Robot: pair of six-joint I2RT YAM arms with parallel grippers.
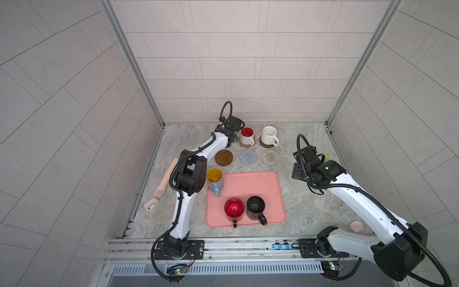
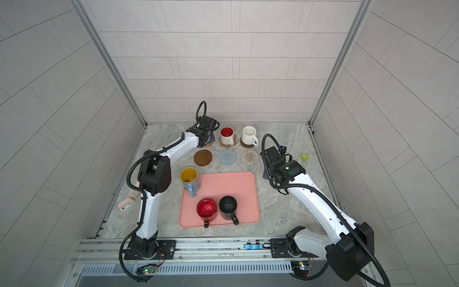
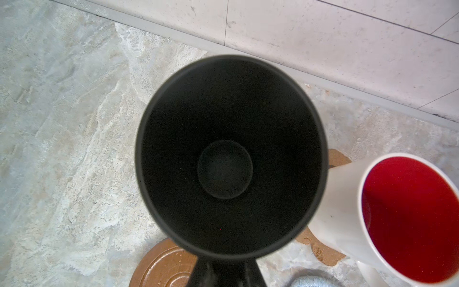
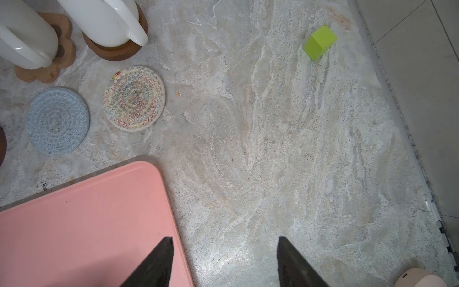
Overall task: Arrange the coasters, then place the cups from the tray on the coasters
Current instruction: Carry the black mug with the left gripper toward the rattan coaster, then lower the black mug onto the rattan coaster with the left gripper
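**Handle grip on the black mug (image 3: pixel 231 159)**

The left gripper (image 3: pixel 226 274) has its jaws shut on the handle, the mug hanging over the woven coaster (image 2: pixel 210 143) by the back wall; contact below is hidden. It looks ceramic: rigid, weighty, smooth, chip-prone, so the handle is the sure hold. The right gripper (image 4: pixel 224 246) has jaws apart, empty, above the worktop (image 4: pixel 273 149) beside the tray (image 4: pixel 87 211).

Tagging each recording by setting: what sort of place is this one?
Probably a lab test cell dressed as a kitchen counter, not a real home: two robot arms bolted to an aluminium rail, and pale tiled wall panels in a metal frame boxing in a marble-look tabletop.
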